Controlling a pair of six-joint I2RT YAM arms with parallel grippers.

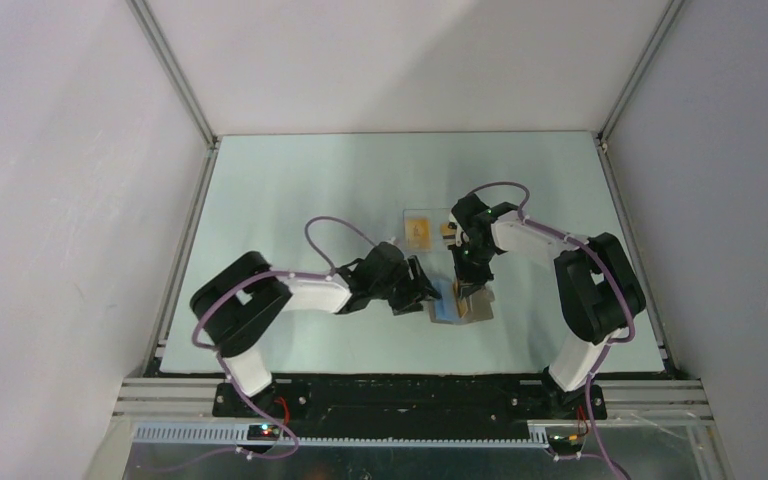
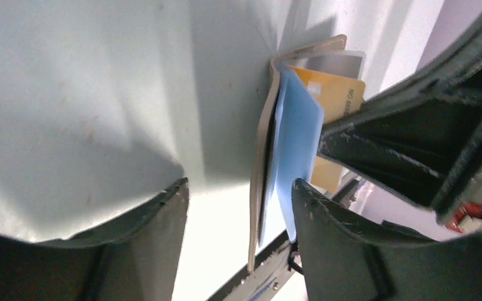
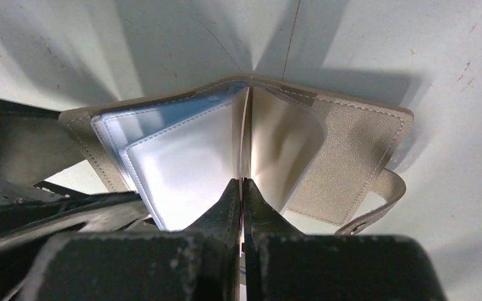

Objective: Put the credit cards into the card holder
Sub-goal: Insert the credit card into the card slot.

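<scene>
1. Pale green table (image 1: 310, 200) between white walls carries the card holder (image 1: 465, 305), which lies open near the middle, a little toward the arm bases.
2. The right tool (image 3: 243, 194) is pressed together on one credit card (image 2: 334, 94). In the right wrist view the card shows edge-on, as a thin line pointing to 12 o'clock, straight at the fold of the holder.
3. The clear sleeves (image 3: 182, 157) spread at about 10 and 2 o'clock from that line. I judge the card must lean to one side to enter a sleeve and not the fold.
4. The left tool (image 2: 240, 185) has its fingers apart, at 9 o'clock from the holder in the top view. The holder's edge stands between them; whether they touch it I cannot tell.
5. A clear box (image 1: 418, 228) lies at about 11 o'clock from the holder.
</scene>
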